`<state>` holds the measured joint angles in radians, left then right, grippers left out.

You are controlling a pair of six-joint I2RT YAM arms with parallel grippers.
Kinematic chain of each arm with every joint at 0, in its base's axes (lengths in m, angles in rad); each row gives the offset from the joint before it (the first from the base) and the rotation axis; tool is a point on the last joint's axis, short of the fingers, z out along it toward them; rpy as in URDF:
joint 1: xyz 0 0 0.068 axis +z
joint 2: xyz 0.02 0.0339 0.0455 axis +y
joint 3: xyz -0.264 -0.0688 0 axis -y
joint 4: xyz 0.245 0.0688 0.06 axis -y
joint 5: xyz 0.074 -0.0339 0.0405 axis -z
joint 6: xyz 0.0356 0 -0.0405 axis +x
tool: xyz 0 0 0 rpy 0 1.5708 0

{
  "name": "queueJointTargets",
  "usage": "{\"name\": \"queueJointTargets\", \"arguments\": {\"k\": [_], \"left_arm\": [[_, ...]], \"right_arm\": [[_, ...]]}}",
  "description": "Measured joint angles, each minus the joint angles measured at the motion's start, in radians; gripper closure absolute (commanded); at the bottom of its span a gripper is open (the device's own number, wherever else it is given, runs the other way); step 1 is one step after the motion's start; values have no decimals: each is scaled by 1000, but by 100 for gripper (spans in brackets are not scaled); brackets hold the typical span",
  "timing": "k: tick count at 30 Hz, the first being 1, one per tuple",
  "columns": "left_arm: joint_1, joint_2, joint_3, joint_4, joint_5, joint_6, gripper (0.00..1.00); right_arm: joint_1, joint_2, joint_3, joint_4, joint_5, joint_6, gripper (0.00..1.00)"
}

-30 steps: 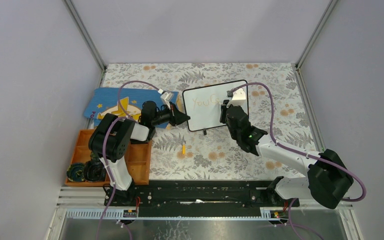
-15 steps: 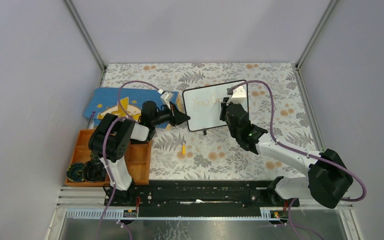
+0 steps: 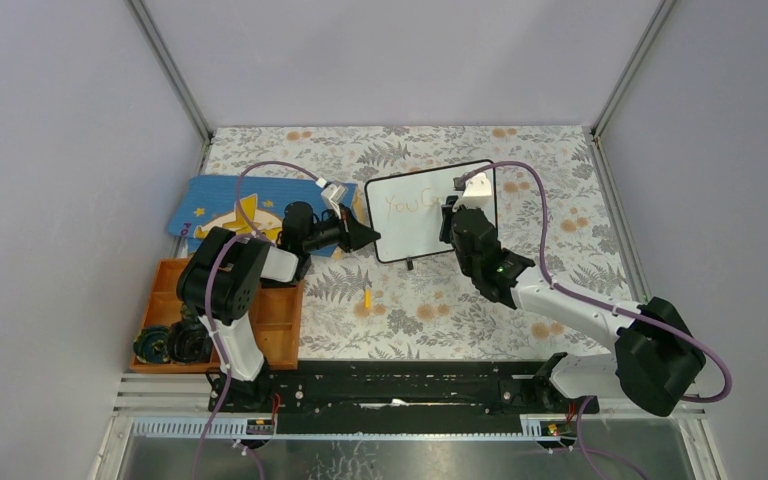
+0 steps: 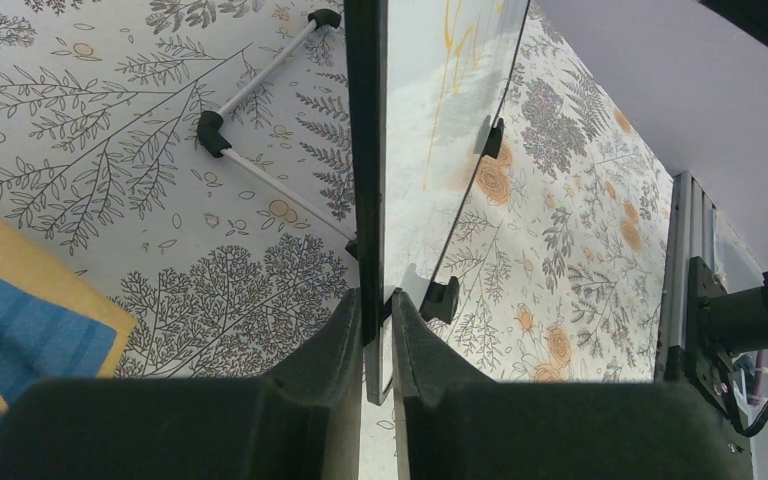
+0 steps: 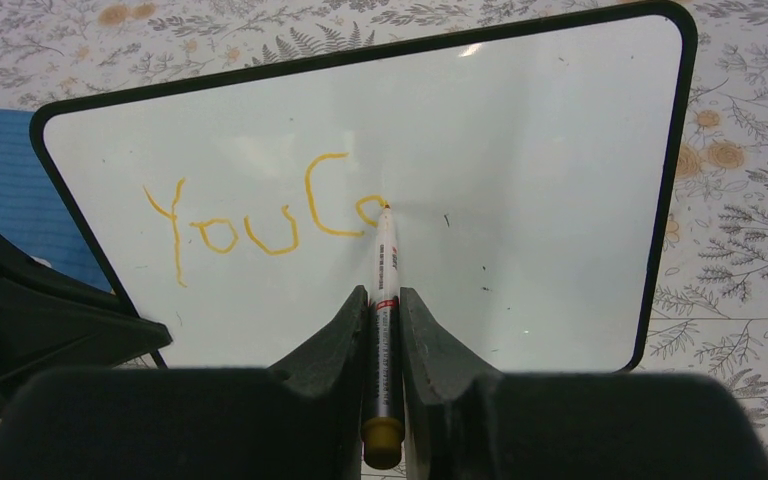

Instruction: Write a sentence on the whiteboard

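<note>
**Second word just begun**

The whiteboard (image 3: 430, 210) stood propped toward twelve o'clock on the floral tabletop (image 3: 440, 325). The left tool (image 4: 377, 330) was pinched shut on its nine o'clock edge, steadying it. The right tool (image 5: 385, 320) was clamped on a marker (image 5: 385, 265), whose tip touched the board just after "You C". The sentence (image 5: 260, 215) looked about a third done. The next move probably called for closing that "a" under light, even pressure.

1x whiteboard (image 3: 422, 228), 1x marker (image 5: 385, 272), 1x book (image 3: 208, 205)

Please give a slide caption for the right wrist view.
Right gripper holds a marker, tip on the whiteboard; the orange sentence reads "You C" plus a started letter.
</note>
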<state>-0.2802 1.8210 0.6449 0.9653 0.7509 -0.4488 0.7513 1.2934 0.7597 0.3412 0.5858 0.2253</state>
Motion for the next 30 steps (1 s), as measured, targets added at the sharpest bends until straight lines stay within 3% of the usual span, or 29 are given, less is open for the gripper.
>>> {"name": "queueJointTargets", "arguments": {"k": [20, 30], "left_arm": [[-2, -7, 0, -54, -16, 22, 65], [-7, -14, 0, -69, -24, 26, 64]], "right_arm": [[0, -68, -32, -19, 0, 17, 100], [-2, -60, -17, -16, 0, 11, 100]]}}
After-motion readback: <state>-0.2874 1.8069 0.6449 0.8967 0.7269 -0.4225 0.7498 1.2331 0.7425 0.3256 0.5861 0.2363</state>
